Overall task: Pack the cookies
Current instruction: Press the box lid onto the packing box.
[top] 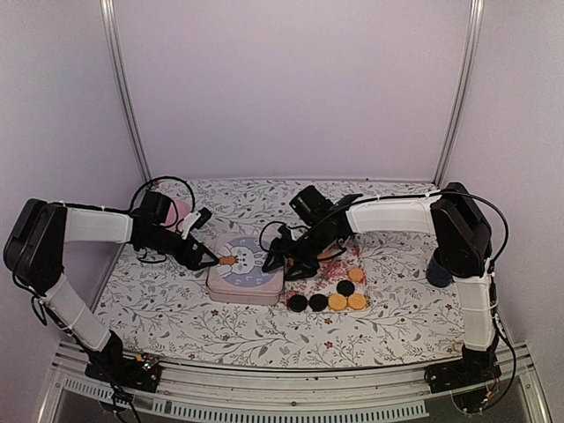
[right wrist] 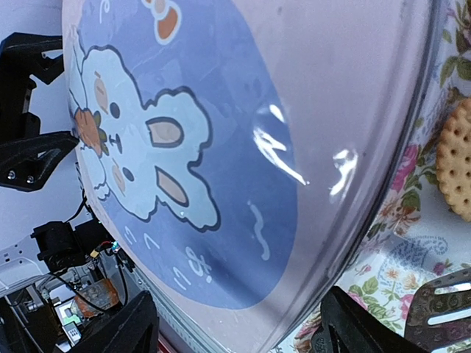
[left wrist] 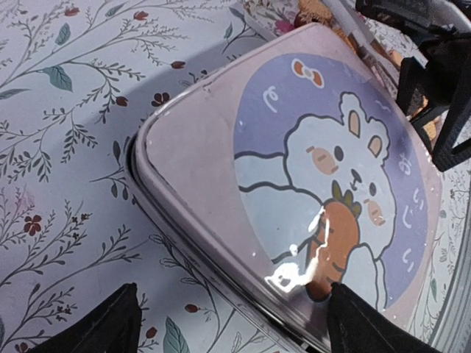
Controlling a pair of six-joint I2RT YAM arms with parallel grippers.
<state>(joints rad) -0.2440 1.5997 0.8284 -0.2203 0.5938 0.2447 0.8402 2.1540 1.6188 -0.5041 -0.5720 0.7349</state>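
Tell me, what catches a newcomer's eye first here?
A pink tin with a cartoon bunny printed on top sits mid-table. The left gripper and right gripper hover at its two sides, jaws spread. Right of it lie small golden and black cookies in a cluster.

The flower-printed worktop (top: 159, 308) carried a pink bunny-lidded tin (left wrist: 294, 184), lying between the left fingers (left wrist: 103, 327) and the right fingers (right wrist: 118, 331). Beside the right fingers lay a flowered sheet (right wrist: 397, 272) bearing cookies (top: 337, 301).
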